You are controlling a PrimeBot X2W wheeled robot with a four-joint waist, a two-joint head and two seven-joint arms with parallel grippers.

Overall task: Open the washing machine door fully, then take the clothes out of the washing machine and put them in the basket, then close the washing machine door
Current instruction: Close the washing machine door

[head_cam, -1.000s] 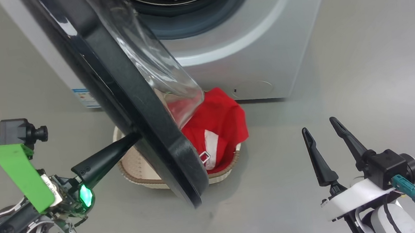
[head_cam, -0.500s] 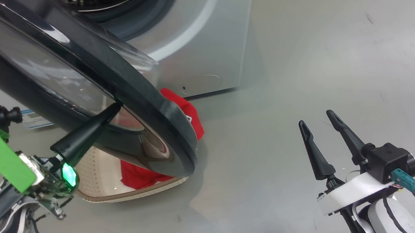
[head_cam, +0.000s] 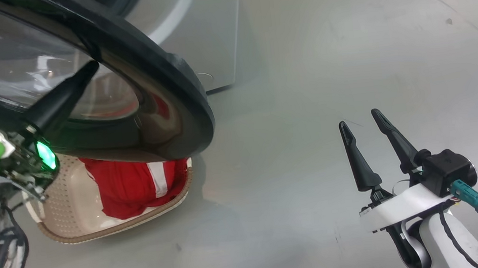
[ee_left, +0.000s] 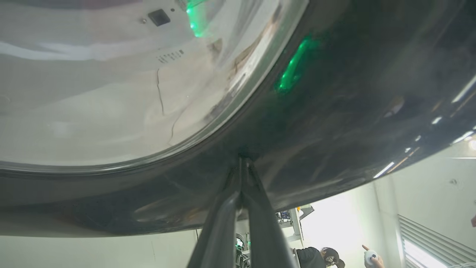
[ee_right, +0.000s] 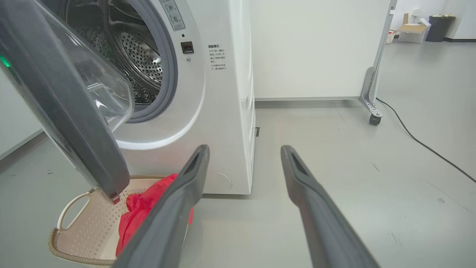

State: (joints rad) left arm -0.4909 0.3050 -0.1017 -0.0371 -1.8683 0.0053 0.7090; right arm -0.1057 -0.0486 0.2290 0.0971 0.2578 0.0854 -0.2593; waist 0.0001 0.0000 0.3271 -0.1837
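Head view: door (head_cam: pixel 163 93), half open, fills 10 o'clock. Left gripper (head_cam: pixel 89 67), clenched and empty, presses its tips on the glossy black face. Right gripper (head_cam: pixel 358 118) spread, idle, 4 o'clock. Clothes (head_cam: pixel 133 185) lie in basket (head_cam: pixel 72 233), 8 o'clock. Door looks heavy, rigid, slippery: push the black ring, not the window.

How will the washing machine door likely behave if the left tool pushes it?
The washing machine door probably swings rigidly: its black frame looks thick. Its glossy face looks slippery, so the shut left tool may slide.

Black cable (ee_right: pixel 420 143) across grey floor (ee_right: pixel 334 178), castered white panel (ee_right: pixel 316 48)
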